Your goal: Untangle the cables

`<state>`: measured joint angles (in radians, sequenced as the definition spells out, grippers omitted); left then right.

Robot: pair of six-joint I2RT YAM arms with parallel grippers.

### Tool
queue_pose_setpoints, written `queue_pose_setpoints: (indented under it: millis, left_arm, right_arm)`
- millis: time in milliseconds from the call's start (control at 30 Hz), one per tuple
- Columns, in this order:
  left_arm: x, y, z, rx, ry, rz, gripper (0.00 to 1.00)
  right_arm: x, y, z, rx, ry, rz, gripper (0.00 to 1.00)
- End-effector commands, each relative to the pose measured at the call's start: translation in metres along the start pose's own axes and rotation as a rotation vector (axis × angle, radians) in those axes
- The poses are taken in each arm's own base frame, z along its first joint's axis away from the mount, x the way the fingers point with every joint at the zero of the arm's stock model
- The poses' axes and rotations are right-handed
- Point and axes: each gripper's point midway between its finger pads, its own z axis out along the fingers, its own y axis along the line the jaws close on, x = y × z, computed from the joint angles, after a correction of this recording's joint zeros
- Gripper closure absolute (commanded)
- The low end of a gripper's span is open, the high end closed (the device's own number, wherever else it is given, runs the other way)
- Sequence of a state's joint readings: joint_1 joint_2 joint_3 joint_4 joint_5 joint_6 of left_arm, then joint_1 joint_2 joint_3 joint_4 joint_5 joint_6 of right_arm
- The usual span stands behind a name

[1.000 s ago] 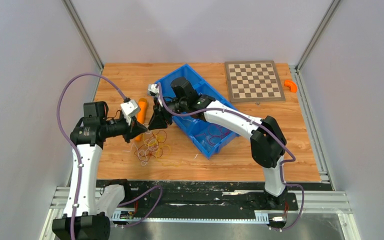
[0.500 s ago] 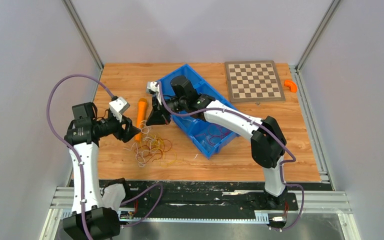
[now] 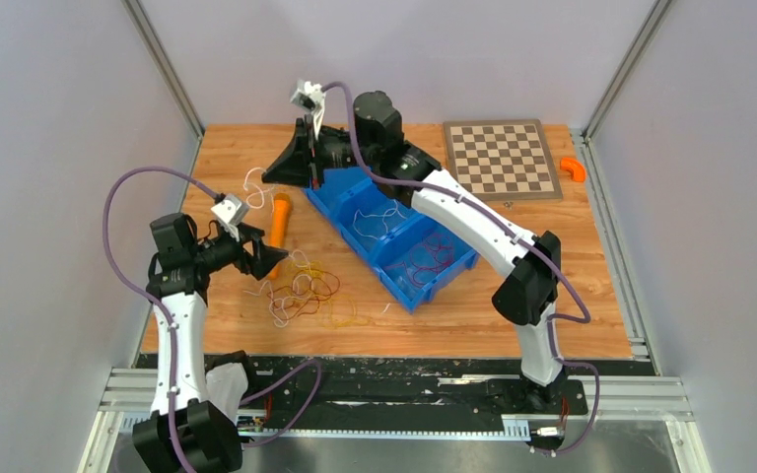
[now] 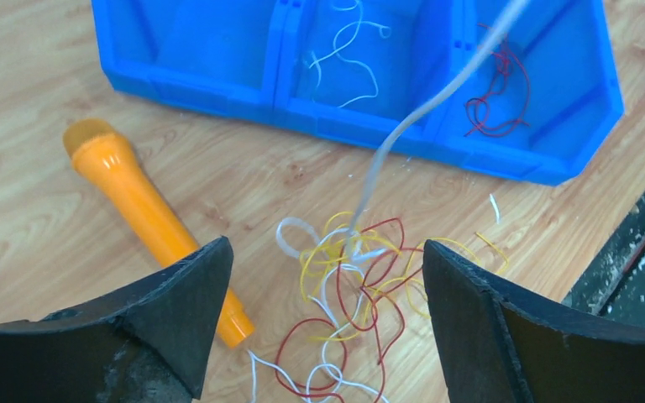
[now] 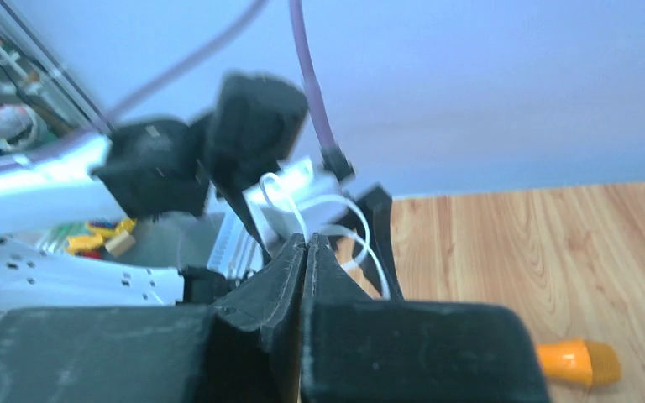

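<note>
While the right jaws pinch 1 white cable [image 4: 396,133], left jaws gape.

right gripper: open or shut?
Shut on the white cable. Right wrist view: right gripper fingers pressed together, cable looping out at the tips.

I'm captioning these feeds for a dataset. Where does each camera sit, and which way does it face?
Top external: fixed high behind the bases, looking down on the table; the left arm and right arm show whole.
Left wrist: on the left gripper, looking down between its open fingers at the cables, orange microphone and blue bin.
Right wrist: on the raised right gripper, looking roughly level across the table; its shut fingers pinch a white cable.
Shared: all three show the orange microphone.
</note>
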<state>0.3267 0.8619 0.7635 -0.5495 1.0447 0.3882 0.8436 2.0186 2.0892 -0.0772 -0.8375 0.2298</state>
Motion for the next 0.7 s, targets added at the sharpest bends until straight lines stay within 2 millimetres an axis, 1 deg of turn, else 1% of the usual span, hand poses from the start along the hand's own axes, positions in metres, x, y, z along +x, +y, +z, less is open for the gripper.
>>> queue_pose_setpoints:
  millis: [0, 33, 67, 100, 133, 167, 200, 333, 400, 433, 467, 500, 533, 567, 600, 633, 667]
  left_arm:
    - [0.006, 0.028, 0.014, -0.072, -0.055, -0.029, 0.14]
    - [0.007, 0.032, 0.016, -0.081, -0.057, -0.033, 0.17]
    - [0.015, 0.034, 0.019, -0.078, -0.045, -0.062, 0.23]
    - [0.017, 0.036, 0.021, -0.079, -0.046, -0.076, 0.25]
    - [0.023, 0.039, 0.024, -0.078, -0.036, -0.101, 0.3]
    - [0.025, 0.041, 0.025, -0.087, -0.035, -0.116, 0.32]
    - [0.033, 0.043, 0.027, -0.09, -0.025, -0.146, 0.34]
    - [0.045, 0.049, 0.032, -0.099, -0.014, -0.177, 0.34]
    - [0.046, 0.047, 0.034, -0.081, -0.015, -0.182, 0.29]
    - [0.046, 0.041, 0.035, -0.049, -0.017, -0.184, 0.22]
    - [0.044, 0.039, 0.034, -0.033, -0.02, -0.161, 0.18]
    - [0.043, 0.031, 0.032, -0.004, -0.02, -0.161, 0.12]
    - [0.039, 0.029, 0.031, 0.006, -0.02, -0.122, 0.1]
    - [0.038, 0.021, 0.027, 0.025, -0.014, -0.116, 0.06]
    - [0.031, 0.019, 0.023, 0.03, -0.017, -0.057, 0.05]
    - [0.031, 0.008, 0.017, 0.043, 0.0, -0.06, 0.04]
    - [0.024, 0.007, 0.013, 0.036, 0.0, -0.002, 0.03]
  right_arm:
    - [-0.063, 0.006, -0.008, -0.007, -0.148, 0.018, 1.0]
    - [-0.072, 0.008, -0.01, -0.007, -0.166, 0.017, 1.0]
    - [-0.082, 0.01, -0.013, -0.006, -0.186, 0.014, 1.0]
    - [-0.091, 0.011, -0.015, -0.002, -0.207, 0.011, 1.0]
    - [-0.102, 0.014, -0.018, 0.001, -0.233, 0.007, 1.0]
    - [-0.111, 0.016, -0.022, 0.004, -0.258, 0.006, 1.0]
    - [-0.123, 0.018, -0.026, 0.006, -0.288, -0.003, 1.0]
    - [-0.165, 0.031, -0.041, 0.024, -0.399, -0.053, 1.0]
    - [-0.18, 0.037, -0.048, 0.033, -0.444, -0.077, 1.0]
    - [-0.185, 0.039, -0.05, 0.036, -0.46, -0.085, 1.0]
    - [-0.188, 0.041, -0.051, 0.037, -0.47, -0.09, 1.0]
    - [-0.188, 0.041, -0.052, 0.037, -0.473, -0.092, 1.0]
    - [-0.187, 0.04, -0.051, 0.037, -0.469, -0.091, 1.0]
    - [-0.184, 0.038, -0.05, 0.039, -0.463, -0.088, 1.0]
    - [-0.181, 0.036, -0.049, 0.042, -0.456, -0.082, 1.0]
    - [-0.177, 0.035, -0.049, 0.044, -0.447, -0.073, 1.0]
    - [-0.175, 0.034, -0.048, 0.044, -0.443, -0.07, 1.0]
